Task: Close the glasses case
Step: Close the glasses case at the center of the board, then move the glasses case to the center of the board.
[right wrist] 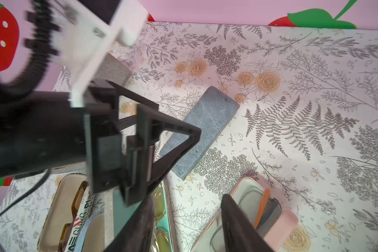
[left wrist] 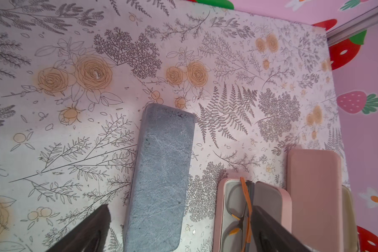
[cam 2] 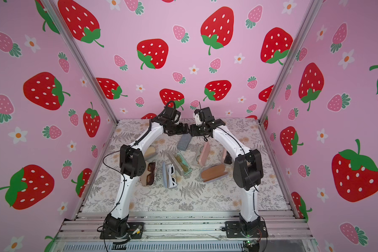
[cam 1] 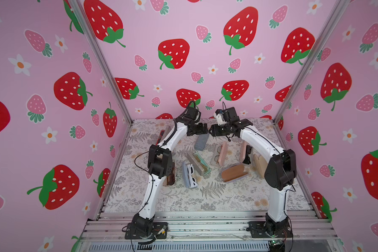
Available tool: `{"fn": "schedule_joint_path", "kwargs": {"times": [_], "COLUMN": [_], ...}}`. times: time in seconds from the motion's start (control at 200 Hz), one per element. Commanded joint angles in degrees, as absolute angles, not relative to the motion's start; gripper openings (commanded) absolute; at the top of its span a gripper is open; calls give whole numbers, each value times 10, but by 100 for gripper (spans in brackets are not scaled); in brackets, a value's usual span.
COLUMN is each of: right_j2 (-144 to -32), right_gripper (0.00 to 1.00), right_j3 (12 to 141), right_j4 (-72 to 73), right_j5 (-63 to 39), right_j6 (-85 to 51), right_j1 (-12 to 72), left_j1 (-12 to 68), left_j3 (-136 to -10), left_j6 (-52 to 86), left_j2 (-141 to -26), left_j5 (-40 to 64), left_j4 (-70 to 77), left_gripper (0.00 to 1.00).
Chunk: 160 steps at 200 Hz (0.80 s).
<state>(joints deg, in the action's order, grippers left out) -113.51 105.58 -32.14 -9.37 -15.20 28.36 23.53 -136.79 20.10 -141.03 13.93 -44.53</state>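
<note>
Closest to me runs the aluminium rail frame (cam 1: 205,227), and just beyond it the floral mat (cam 1: 205,200) begins. On the nearer part of the mat I see a loose row of eyewear. White sunglasses (cam 1: 192,176) lie in a pale blue case (cam 1: 184,172). A teal case (cam 1: 203,167) is open with yellow-lensed glasses inside, and a brown case (cam 1: 235,172) is open too. Partly under the elbow of the left arm (cam 2: 131,162), brown-tinted sunglasses (cam 2: 150,173) sit in another open case. A little further back a pink case (cam 1: 219,153) is open with glasses in it, their orange temples plain in the left wrist view.

Further on lies the grey glasses case (cam 1: 201,141), the one I am here for. It rests flat on the mat, already closed, near the pink case but not touching it. In both top views the two grippers meet nose to nose above its far end.

The left gripper (left wrist: 179,209) has its fingers spread wide. In the left wrist view they stand on either side of the grey glasses case, clear of it, gripping nothing. The right gripper (right wrist: 188,200) has its fingers parted as well, less widely, and they hold nothing. From its wrist view I look down on the grey glasses case, with a finger of the left gripper crossing in front of one end.

Behind it all rise the pink strawberry walls (cam 1: 183,32).
</note>
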Motion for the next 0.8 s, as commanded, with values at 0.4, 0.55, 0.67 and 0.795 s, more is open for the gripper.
{"fn": "schedule_joint_path", "kwargs": {"times": [0.4,0.55,0.67,0.795], "right_j2": [-983,-980,-979,-976], "right_gripper": [63,65,64,64], "right_j3": [903,888,879,870], "right_j4": [-327,-327,-324,-322], "right_j5": [-49,-50,-55,-57], "right_j6": [-166,-170,-174,-178], "right_j1": [293,292,293,294], "left_j1": [273,272,270,264], "left_j3": [-1440,-1443,-1448,-1453], "left_j6": [126,133,141,149], "left_j2": [-1507,-1519,-1524,-1527], "left_j5": [40,44,45,43], "left_j4": [-545,-536,-527,-521], "left_gripper": [99,92,60,53]}}
